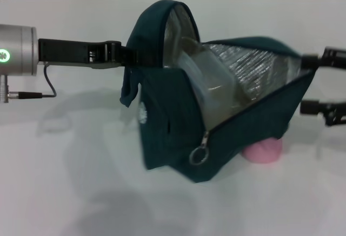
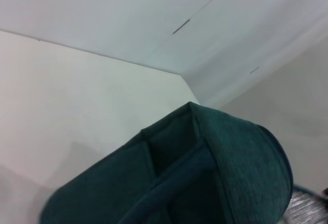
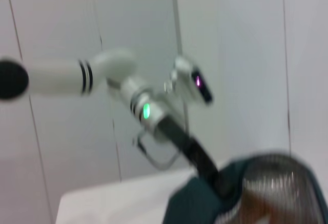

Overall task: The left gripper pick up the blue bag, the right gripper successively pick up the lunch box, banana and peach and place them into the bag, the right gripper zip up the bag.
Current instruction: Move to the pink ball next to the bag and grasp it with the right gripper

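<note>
Only the head view shows the whole scene: the blue bag [image 1: 216, 122] hangs above the white counter [image 1: 65, 193], long axis running left to right, its open foil-lined mouth facing up toward the camera. The left hand [image 1: 130, 55] is clamped on the bag's left rim. The right hand [image 1: 319, 85] sits at the bag's right end, open and not gripping it. The lunch box [image 1: 208, 82] lies inside; the peach [image 1: 263, 150] rests on the counter beneath. The right wrist view shows the left arm [image 3: 154, 114] reaching the bag.
</note>
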Robot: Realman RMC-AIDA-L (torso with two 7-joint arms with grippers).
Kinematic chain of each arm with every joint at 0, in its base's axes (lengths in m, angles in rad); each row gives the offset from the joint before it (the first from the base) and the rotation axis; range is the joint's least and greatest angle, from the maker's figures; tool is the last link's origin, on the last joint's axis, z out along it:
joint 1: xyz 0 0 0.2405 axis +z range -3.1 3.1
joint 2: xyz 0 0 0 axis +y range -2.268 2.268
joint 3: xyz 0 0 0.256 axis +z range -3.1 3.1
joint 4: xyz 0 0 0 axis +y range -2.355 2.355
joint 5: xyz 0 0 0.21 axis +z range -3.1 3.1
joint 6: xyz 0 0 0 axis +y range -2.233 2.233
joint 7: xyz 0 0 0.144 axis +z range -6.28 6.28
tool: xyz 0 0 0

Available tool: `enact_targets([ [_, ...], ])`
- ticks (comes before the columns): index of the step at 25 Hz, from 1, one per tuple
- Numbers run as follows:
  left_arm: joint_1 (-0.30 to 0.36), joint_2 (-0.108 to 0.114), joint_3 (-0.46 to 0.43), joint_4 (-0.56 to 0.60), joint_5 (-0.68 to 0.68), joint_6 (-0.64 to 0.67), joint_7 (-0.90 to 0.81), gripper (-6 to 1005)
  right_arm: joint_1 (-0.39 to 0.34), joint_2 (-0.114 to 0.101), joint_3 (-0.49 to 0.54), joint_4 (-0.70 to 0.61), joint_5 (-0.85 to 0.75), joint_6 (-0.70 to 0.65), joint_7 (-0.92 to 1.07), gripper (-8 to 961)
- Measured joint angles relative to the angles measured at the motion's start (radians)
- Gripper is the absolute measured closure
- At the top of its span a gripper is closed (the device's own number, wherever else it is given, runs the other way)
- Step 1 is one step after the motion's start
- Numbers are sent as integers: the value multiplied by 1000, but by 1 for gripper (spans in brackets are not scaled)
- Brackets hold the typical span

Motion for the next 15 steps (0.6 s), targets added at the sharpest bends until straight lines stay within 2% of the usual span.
enact_targets([
  [9,-11,5,0,-35,0,-28,34,963,-8,0,23,3,135,-24,-45,67],
  [15,-11,1,0,-37,0,-43,54,963,18,5,22,53,135,-13,-64,67],
])
